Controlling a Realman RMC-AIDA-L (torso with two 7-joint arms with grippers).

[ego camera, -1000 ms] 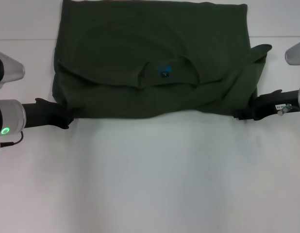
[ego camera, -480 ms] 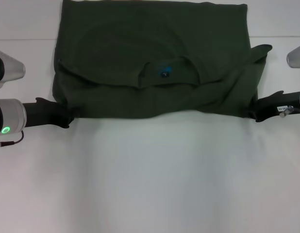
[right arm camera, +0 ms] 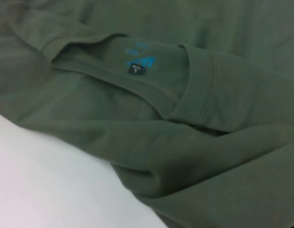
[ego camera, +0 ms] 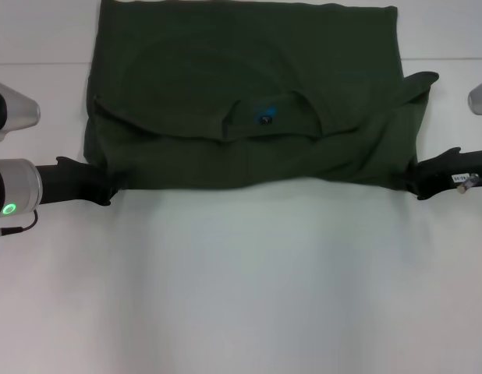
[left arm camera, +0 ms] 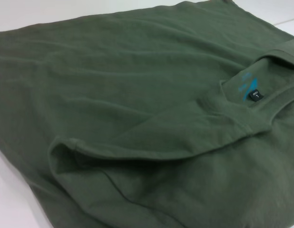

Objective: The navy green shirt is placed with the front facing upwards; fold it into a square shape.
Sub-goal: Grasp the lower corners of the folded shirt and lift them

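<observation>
The large dark olive-green cotton shirt [ego camera: 241, 101] lies folded across the far half of the white worktop [ego camera: 249, 288], spread as a wide band whose near edge runs roughly straight from one gripper to the other. The collar sits near the middle of the cloth, with the small dark neck label [ego camera: 264, 118] and its blue mark facing up; both wrist views show this label [left arm camera: 252, 95] [right arm camera: 136, 69] inside the neckline, with a thick fold of fabric lying across in front of it. On the robot's right side the cloth bunches into diagonal creases, and a flap of it pokes out past the fold's side edge.

The black left gripper [ego camera: 108, 187] rests low on the worktop at the shirt's near left corner, its tip touching or tucked just under the cloth edge. I cannot tell whether its jaws are open or closed, since the fabric hides them. The black right gripper [ego camera: 416, 183] sits at the near right corner, its tip right at the bunched fabric; its jaws are nearly shut, though whether they are still moving cannot be told.
</observation>
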